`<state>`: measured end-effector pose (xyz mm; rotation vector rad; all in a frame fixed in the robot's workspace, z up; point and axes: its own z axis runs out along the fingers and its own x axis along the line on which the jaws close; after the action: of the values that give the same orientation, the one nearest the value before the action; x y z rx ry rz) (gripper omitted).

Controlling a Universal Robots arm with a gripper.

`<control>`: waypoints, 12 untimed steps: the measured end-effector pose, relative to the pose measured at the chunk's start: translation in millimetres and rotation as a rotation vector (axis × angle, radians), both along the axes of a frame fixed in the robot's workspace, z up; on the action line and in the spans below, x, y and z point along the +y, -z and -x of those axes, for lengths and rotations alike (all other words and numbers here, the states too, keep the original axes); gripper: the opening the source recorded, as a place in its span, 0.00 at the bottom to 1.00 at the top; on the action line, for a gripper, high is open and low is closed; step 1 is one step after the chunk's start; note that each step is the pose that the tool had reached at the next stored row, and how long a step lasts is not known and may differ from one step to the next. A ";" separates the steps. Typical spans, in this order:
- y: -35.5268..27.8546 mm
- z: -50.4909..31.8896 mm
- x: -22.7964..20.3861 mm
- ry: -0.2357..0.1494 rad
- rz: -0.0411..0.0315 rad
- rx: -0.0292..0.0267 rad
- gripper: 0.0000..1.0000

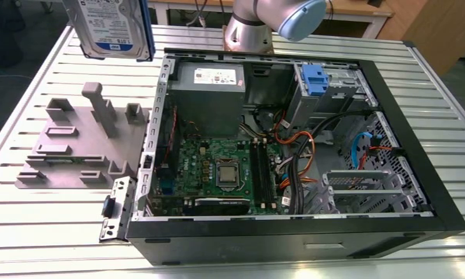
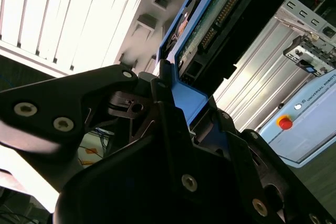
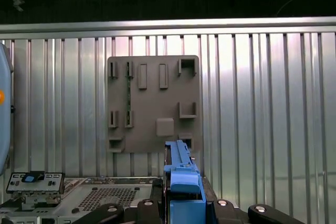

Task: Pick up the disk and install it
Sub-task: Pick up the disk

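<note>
A slatted metal surface point(image 1: 54, 232) carries everything, and the largest thing on it is an open black computer case point(image 1: 294, 241), lying on its side across the middle and the exterior view's right, with its green motherboard point(image 1: 217, 168) and a grey power supply box point(image 1: 209, 78) exposed. On the exterior view's left, just beside the case, sits a grey slotted fixture point(image 1: 62, 157), which the first wrist view looks straight down on point(image 3: 152, 103). The arm point(image 1: 271, 20) enters at the top centre of the exterior view, above the case's far wall. The disk point(image 1: 112, 26) hangs in the upper corner of the exterior view's left, clear of the surface and above the fixture rather than over the case, its white-and-blue label facing the camera and its blue side frame along one edge. In the second wrist view the disk point(image 2: 220, 9) shows its circuit-board side, and the tool point(image 2: 178, 103) is closed on the disk's blue frame, black fingers point(image 2: 105, 85) pressing in from either side; the first wrist view shows the same hold edge-on point(image 3: 184, 208). Smallest, a blue plastic bracket point(image 1: 314, 78) stands in the drive bay at the case's upper right corner in the exterior view, well apart from the disk. Judged from this, the pick-up is done, while the installation is not: the disk is outside the case and nowhere near a bay.
</note>
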<state>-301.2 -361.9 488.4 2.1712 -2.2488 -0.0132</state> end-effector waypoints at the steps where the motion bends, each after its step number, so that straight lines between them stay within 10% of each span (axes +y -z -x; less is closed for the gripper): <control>1: 0.0 -0.5 0.0 0.000 0.0000 0.0000 0.37; 12: 0.0 -5.4 0.0 0.000 0.0000 0.0000 0.37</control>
<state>-295.7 -361.9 488.4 2.1713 -2.2488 -0.0132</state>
